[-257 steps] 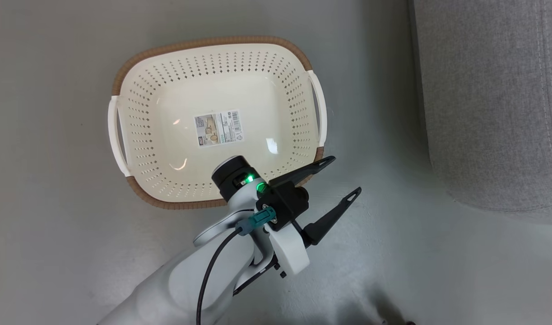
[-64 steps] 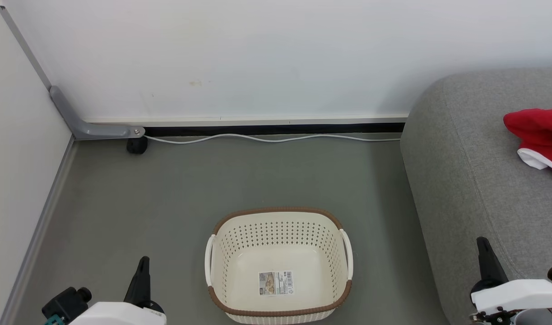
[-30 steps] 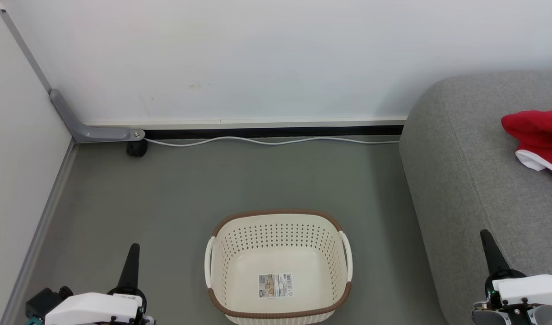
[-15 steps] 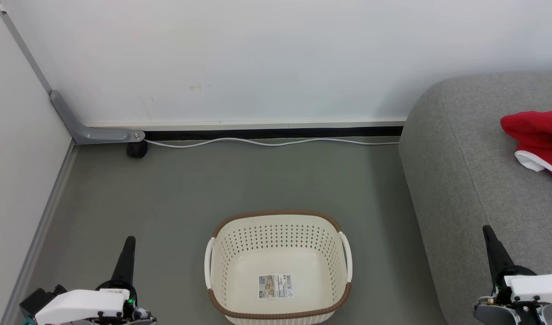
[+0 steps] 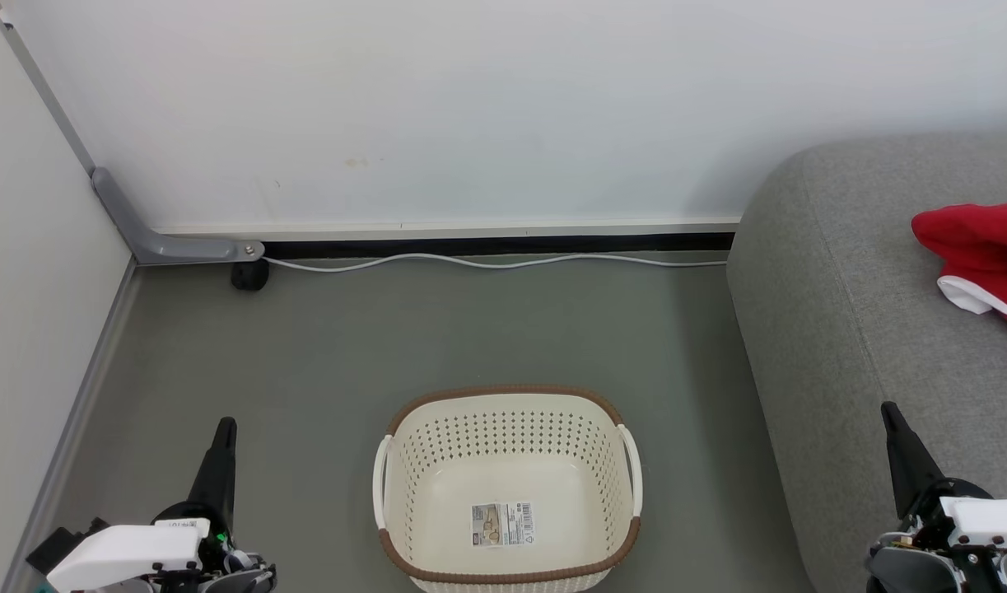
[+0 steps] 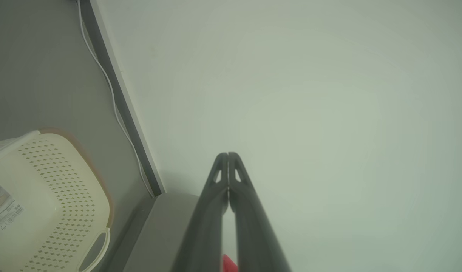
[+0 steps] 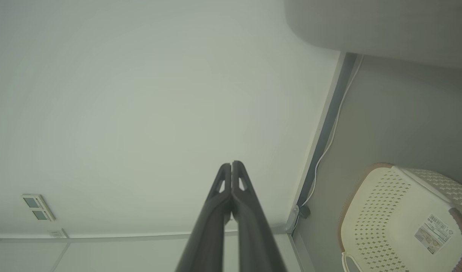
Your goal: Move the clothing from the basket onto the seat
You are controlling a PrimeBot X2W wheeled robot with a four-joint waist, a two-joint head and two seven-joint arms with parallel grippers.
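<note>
little looks left to go wrong: the basket (image 5: 503,389) sits empty on the floor, only its paper label on the bottom, and the clothing (image 5: 976,247) lies red on the seat (image 5: 841,313), well apart from the basket. the garment runs off the head view's right edge, so i cannot tell whether any part overhangs; soft fabric near a rounded edge could slide off. the left gripper (image 5: 224,426) is held high over the floor left of the basket, the right gripper (image 5: 888,409) up in the air over the seat, both pointing toward the wall, fingers pressed together, holding nothing.
</note>
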